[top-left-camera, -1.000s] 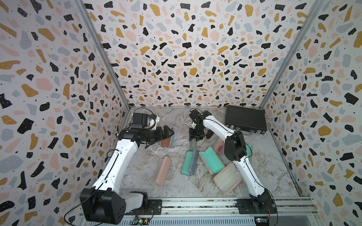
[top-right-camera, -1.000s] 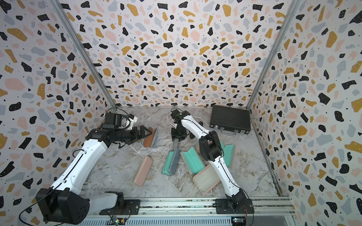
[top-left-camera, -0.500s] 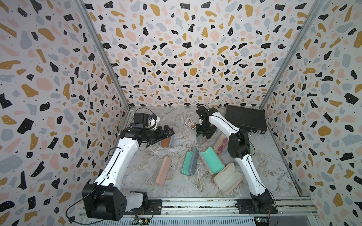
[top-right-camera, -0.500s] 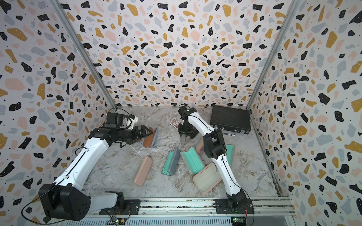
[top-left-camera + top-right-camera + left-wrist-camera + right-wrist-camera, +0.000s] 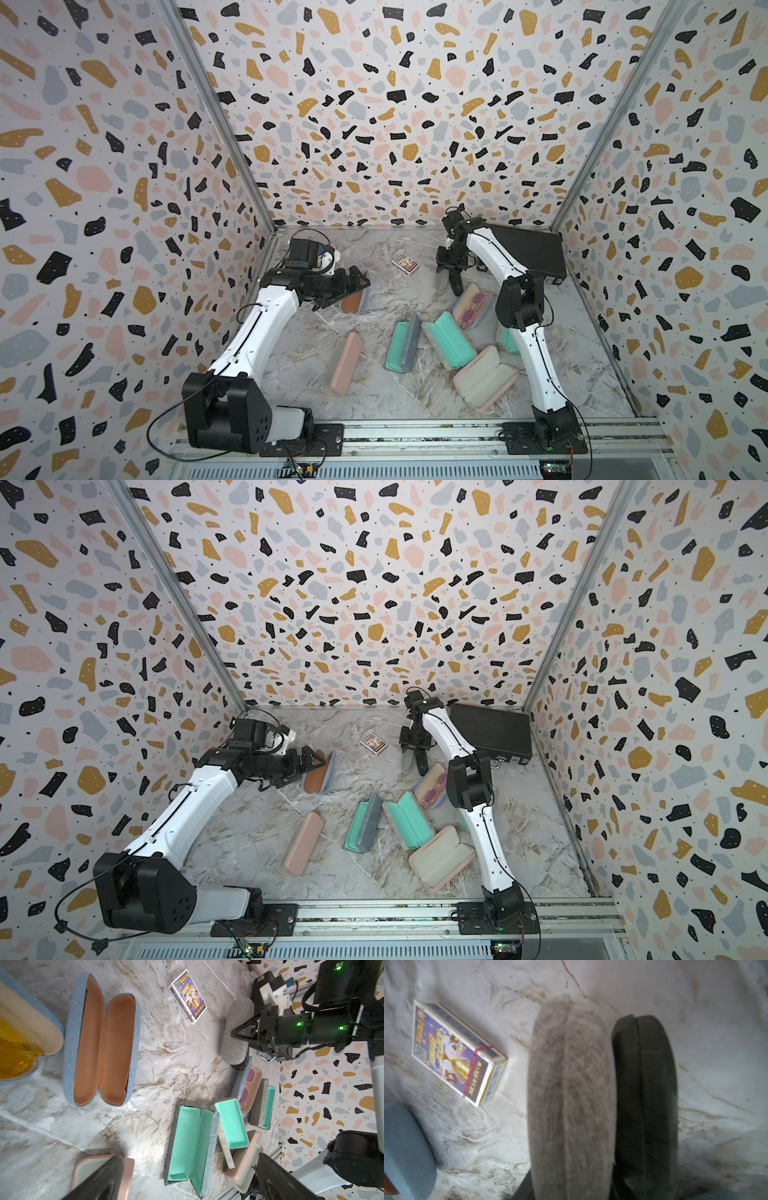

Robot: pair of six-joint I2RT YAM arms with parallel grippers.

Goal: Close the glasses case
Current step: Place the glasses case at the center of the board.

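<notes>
Bench (image 5: 291, 357), marble pattern, arm bases along the near edge.

- Near edge, right of middle: pink case (image 5: 484, 378) lying open, pale lining up. Left of it, an open pink case (image 5: 343, 363), its lid half raised.
- Middle: two grey-shelled cases with teal lining, both open, one (image 5: 401, 347) just beside the other (image 5: 449, 338).
- Beyond those, toward the right edge: blue case (image 5: 471, 305) open, with pink-lensed glasses inside.
- Right gripper (image 5: 452, 271): fingers clamped on the grey glasses case (image 5: 236, 1028), held level just beside a black glasses case. The right wrist view shows grey fabric (image 5: 571, 1095) on one side and black on the other. Cannot tell whether the halves meet fully, nor whether the grey case touches the bench.
- Left gripper (image 5: 351, 291): fingers (image 5: 99, 1180) wide apart, holding nothing, above the left part of the bench. Just beside it lies a blue case with brown lining (image 5: 101, 1043), fully open.
- Further back, middle: small card box (image 5: 405, 264), flat, well apart from the cases.
- Far right corner: black hard case (image 5: 528, 253), closed.
</notes>
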